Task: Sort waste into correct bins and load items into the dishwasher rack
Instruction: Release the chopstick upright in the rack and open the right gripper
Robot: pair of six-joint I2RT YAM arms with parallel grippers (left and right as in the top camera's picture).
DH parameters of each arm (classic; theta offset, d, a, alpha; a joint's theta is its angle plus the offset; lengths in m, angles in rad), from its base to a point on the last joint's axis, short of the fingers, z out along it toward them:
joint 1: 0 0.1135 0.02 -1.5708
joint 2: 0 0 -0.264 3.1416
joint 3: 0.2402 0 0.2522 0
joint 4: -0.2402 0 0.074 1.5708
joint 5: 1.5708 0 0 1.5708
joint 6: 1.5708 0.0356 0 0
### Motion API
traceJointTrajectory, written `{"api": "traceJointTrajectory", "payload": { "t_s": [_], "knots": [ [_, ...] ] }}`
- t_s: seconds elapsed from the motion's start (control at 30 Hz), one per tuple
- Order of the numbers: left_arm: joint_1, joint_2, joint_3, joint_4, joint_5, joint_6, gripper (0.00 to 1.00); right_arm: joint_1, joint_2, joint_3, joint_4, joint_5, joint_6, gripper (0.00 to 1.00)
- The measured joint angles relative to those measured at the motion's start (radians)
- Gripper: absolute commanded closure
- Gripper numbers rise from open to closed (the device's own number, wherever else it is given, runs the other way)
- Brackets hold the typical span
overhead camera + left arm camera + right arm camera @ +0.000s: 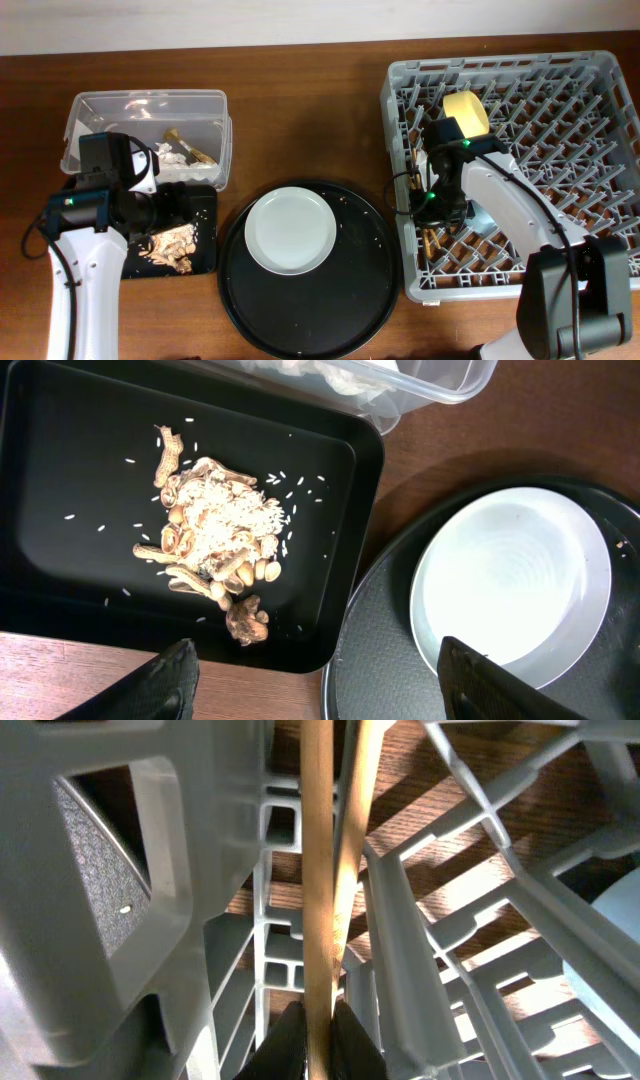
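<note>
My right gripper (432, 203) is down inside the grey dishwasher rack (560, 75) and is shut on the wooden chopsticks (318, 870), which lie between the pegs (318, 1038). A yellow bowl (467, 113) sits in the rack behind it. My left gripper (320, 698) is open and empty above the near edge of the shallow black tray (60, 590), which holds beige food scraps (215, 530). The clear tub (150, 105) behind it holds white tissue and a brown wrapper piece (190, 148). The pale plate (291, 231) lies on the large round black tray. The pink cup is out of view.
The large round black tray (370, 290) sits at the front middle between the bins and the rack. A pale blue shape (612, 970) shows in the rack to the right of the chopsticks. Bare wooden table lies behind the round tray.
</note>
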Motion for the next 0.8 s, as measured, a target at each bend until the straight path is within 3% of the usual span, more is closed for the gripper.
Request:
{"api": "traceJointTrajectory", "payload": {
  "t_s": [0.57, 0.73, 0.77, 0.8],
  "knots": [
    [0.000, 0.000, 0.000, 0.000, 0.000, 0.000, 0.24, 0.000, 0.000, 0.168, -0.193, 0.003, -0.001, 0.96],
    [0.000, 0.000, 0.000, 0.000, 0.000, 0.000, 0.24, 0.000, -0.004, 0.230, -0.158, 0.024, 0.031, 0.96],
    [0.000, 0.000, 0.000, 0.000, 0.000, 0.000, 0.24, 0.000, -0.004, 0.230, -0.145, 0.028, 0.040, 0.93],
    [0.000, 0.000, 0.000, 0.000, 0.000, 0.000, 0.24, 0.000, -0.004, 0.230, -0.142, 0.031, 0.045, 0.77]
  ]
}}
